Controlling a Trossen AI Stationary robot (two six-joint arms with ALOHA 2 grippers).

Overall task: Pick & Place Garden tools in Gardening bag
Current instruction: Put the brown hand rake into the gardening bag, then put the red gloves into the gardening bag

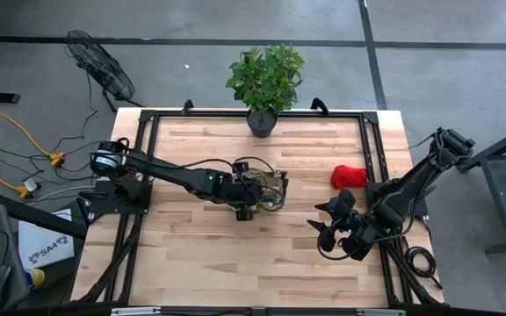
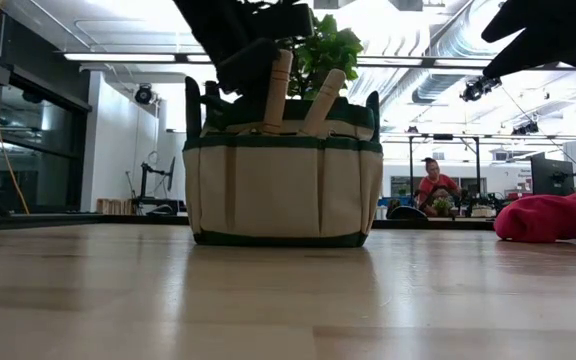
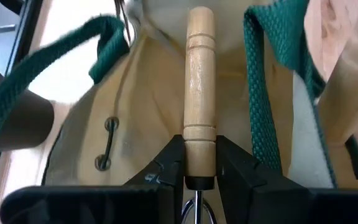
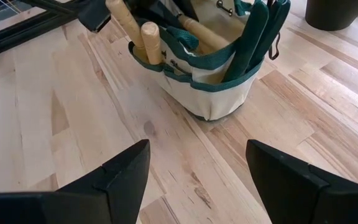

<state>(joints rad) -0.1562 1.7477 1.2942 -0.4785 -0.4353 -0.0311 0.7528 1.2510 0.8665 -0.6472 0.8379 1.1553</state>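
Observation:
The tan gardening bag with green trim stands mid-table; it also shows in the low view and the right wrist view. Wooden tool handles stick up out of it. My left gripper is over the middle of the bag, shut on a wooden-handled tool. My right gripper is open and empty, right of the bag and about midway between the table's front and back. The red soft bundle lies on the table at the right. My left gripper pinches the tool's wooden handle at its end next to the metal neck between its two fingers. The handle runs forward along the fingers, its free end pointing into the bag's open top. Whether it rests on the bag I cannot tell.
A potted green plant stands at the table's far edge behind the bag. Black frame rails run along the table's sides. Bare wood lies between the bag and my right gripper. A person sits in the room beyond.

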